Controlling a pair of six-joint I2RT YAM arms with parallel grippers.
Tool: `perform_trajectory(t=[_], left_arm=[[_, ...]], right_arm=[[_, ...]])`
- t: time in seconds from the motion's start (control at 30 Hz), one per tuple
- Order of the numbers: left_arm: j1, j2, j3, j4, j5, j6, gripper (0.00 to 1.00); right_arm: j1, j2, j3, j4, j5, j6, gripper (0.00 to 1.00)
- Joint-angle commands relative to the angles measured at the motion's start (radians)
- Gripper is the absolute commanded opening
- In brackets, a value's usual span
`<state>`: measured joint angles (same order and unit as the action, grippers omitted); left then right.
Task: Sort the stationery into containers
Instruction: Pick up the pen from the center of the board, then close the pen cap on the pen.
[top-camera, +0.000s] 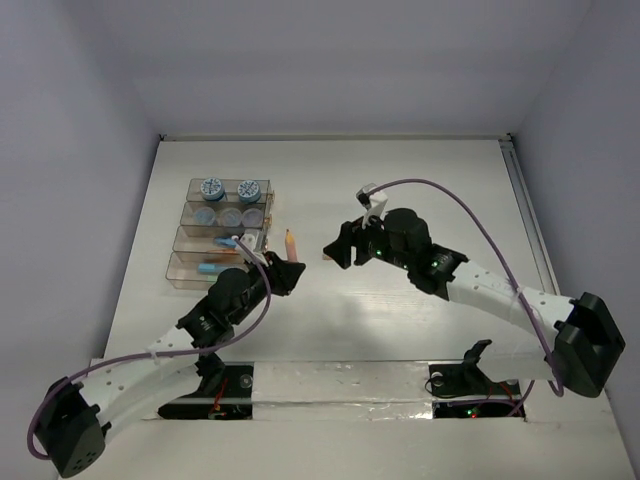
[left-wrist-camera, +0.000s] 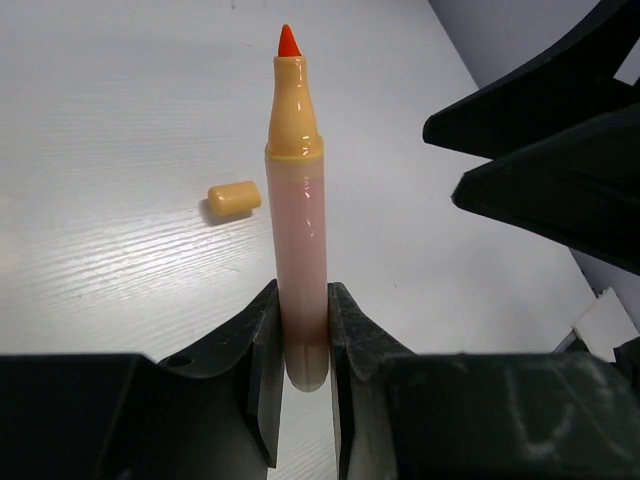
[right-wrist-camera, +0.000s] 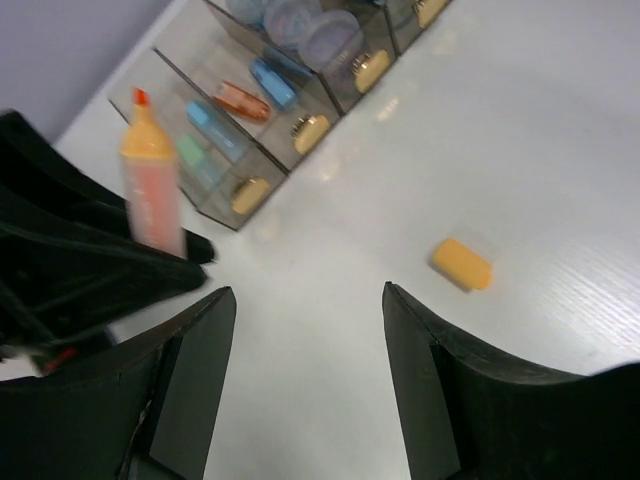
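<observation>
An uncapped orange marker (left-wrist-camera: 297, 250) is pinched by its lower barrel in the left gripper (left-wrist-camera: 300, 320), red tip outermost, clear of the table (left-wrist-camera: 120, 270). Its orange cap (left-wrist-camera: 234, 198) lies on its side on the white surface nearby. Beside it, the stepped clear trays (top-camera: 183, 272) hold blue-grey jars (top-camera: 212, 187) in the two rear rows and blue, orange and green pens (right-wrist-camera: 270, 82) in the front two.

Trays (top-camera: 222, 232) sit left on the table (top-camera: 420, 180) (jars (top-camera: 212, 187) in the back two). Marker (left-wrist-camera: 297, 250) is upright just right of them, with the cap (left-wrist-camera: 234, 198) on the table right of that.
</observation>
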<state>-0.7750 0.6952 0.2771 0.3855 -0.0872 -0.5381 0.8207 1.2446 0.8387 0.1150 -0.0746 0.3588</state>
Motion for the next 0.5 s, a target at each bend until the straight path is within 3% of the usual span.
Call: perform_trajectory(t=[0.0, 0.13, 0.3, 0.47], left_arm=[[0.000, -0.062, 0.033, -0.063, -0.055, 0.030, 0.00], [0.000, -0.115, 0.056, -0.105, -0.036, 0.024, 0.00], [0.000, -0.174, 0.063, -0.128, 0.009, 0.013, 0.00], [0.000, -0.212, 0.045, -0.135, 0.033, 0.000, 0.00]], right_arm=[[-0.055, 0.042, 0.045, -0.070, -0.120, -0.176, 0.66], [-0.106, 0.169, 0.141, -0.179, -0.198, -0.320, 0.71], [-0.106, 0.413, 0.365, -0.426, -0.186, -0.561, 0.79], [-0.106, 0.584, 0.620, -0.662, -0.145, -0.661, 0.80]])
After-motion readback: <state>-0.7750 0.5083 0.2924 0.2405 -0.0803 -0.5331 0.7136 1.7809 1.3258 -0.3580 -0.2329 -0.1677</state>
